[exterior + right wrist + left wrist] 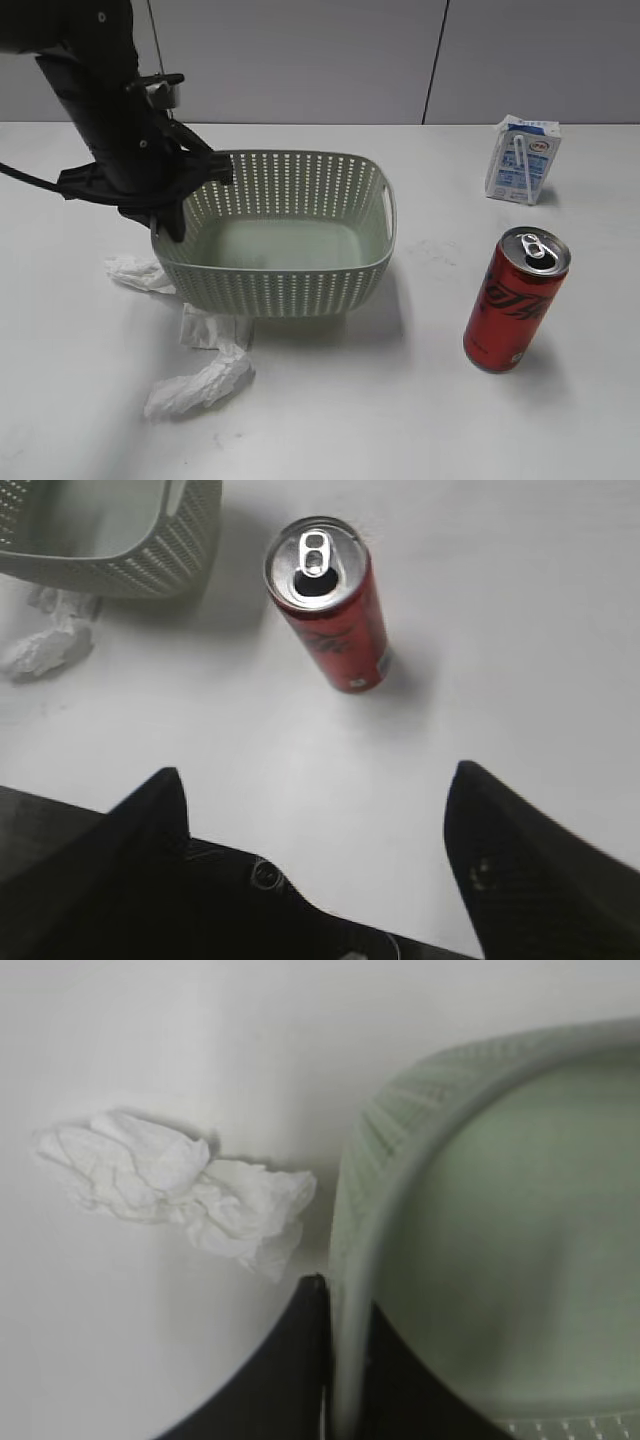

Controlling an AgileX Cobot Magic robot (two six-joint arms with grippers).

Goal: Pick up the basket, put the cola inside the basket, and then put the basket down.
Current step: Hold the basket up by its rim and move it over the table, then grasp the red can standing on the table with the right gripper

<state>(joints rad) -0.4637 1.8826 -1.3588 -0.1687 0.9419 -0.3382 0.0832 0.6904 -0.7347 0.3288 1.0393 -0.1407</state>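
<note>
— White tabletop (330,420), grey wall. Why is the left gripper (185,195) at centre-left?
— Clamped on the basket (290,270) rim, lifting. The cola (515,300) stands lower right; the right gripper (315,810) hangs spread short of it.

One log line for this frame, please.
left claw: shut on basket rim | right claw: open above table, cola upright, untouched | basket: empty
</note>
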